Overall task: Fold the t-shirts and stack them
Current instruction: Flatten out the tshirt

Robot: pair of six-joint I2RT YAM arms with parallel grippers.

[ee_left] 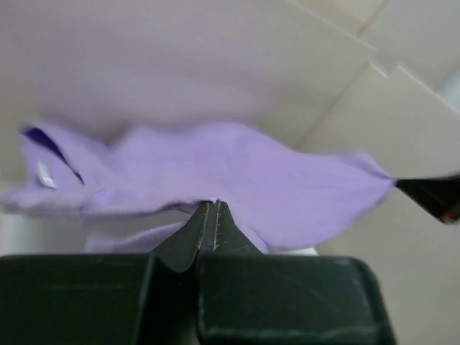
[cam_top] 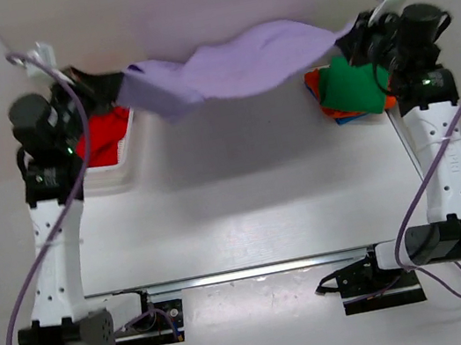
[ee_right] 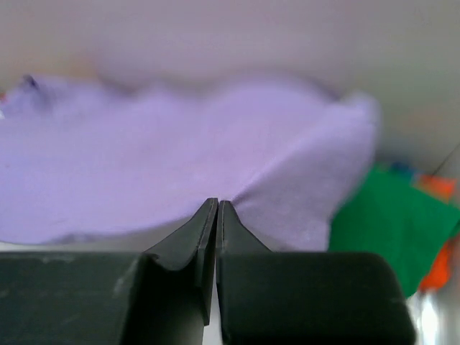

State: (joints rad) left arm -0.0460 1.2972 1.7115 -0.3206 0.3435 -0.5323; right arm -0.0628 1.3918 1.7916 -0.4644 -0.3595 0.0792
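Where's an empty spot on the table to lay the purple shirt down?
The wide bare middle of the table, between the white basket on the left and the green-topped shirt stack on the right, is free. The far corners are crowded: the red shirt lies in the basket, and the stack sits opposite.

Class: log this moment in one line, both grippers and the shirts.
left gripper: shut on lavender shirt; right gripper: shut on its other end; red shirt: in basket; green shirt: atop orange shirt

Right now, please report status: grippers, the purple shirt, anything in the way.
Left gripper and right gripper both shut on lavender t-shirt. Shirt stretched between them, sagging above table. Green t-shirt near right end, red t-shirt near left.
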